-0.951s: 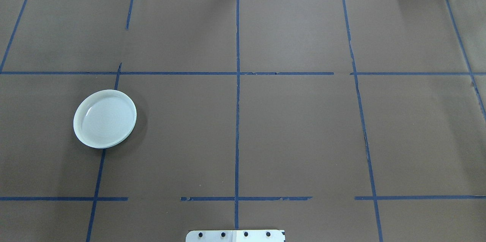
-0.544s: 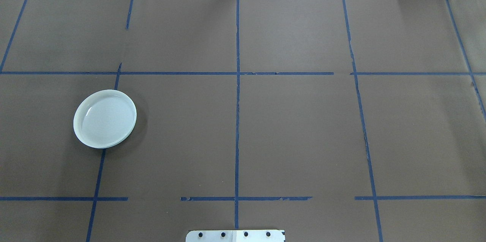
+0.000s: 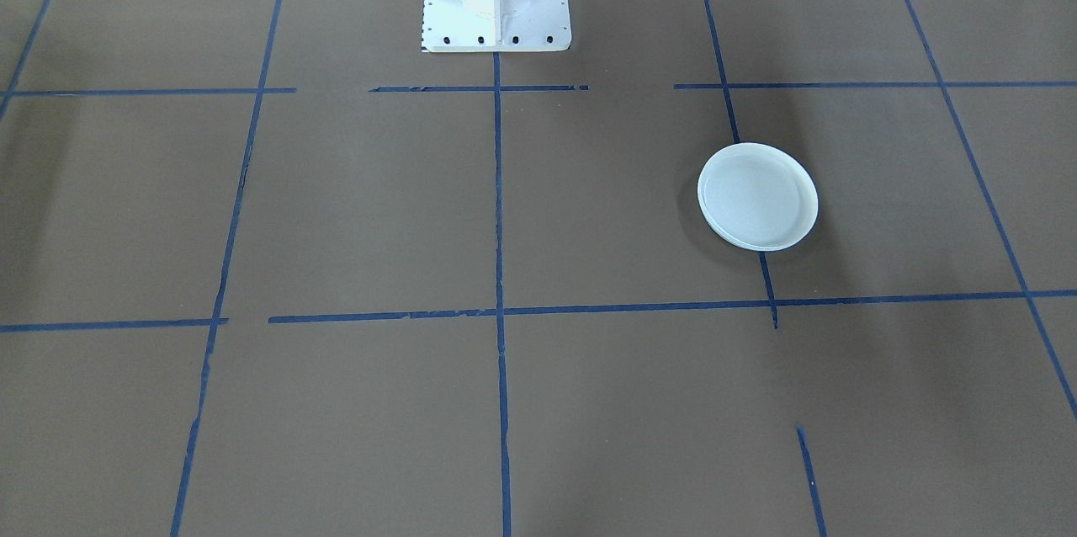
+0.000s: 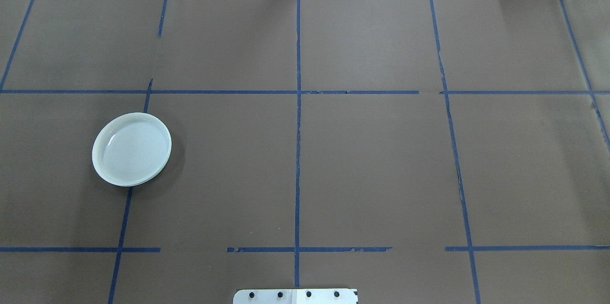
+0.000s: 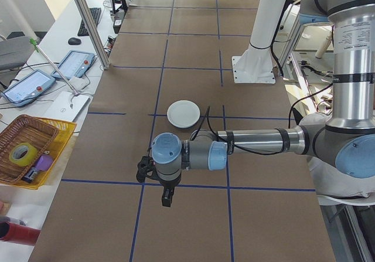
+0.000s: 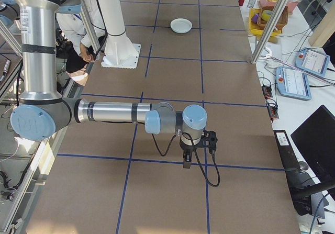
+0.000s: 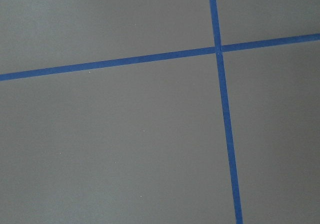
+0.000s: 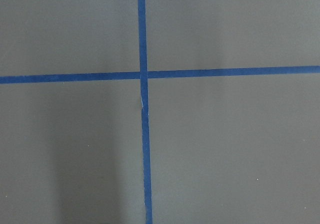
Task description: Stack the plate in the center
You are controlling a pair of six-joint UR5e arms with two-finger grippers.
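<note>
A single pale bluish-grey plate [image 4: 131, 149] is sitting flat on the brown table [image 4: 371, 161], well over on the robot's left side and lying across one of the blue tape lines [image 4: 297, 142]; it is nowhere near the middle of the table, and no second plate is showing in any view. It looks as if more than one may be nested there, but that cannot be told for sure. The plate is looking rigid, smooth and probably slippery, breakable if dropped, and fairly light. Its low raised rim is offering the only real purchase, so pinching the edge nearest the arm, one finger inside and one under the lip, seems the best hold. The left gripper [image 5: 167, 198] is hanging over bare table near the plate, and the right gripper [image 6: 187, 160] is hanging far from it; both are holding nothing, though how wide either is standing cannot be told from these side views
</note>
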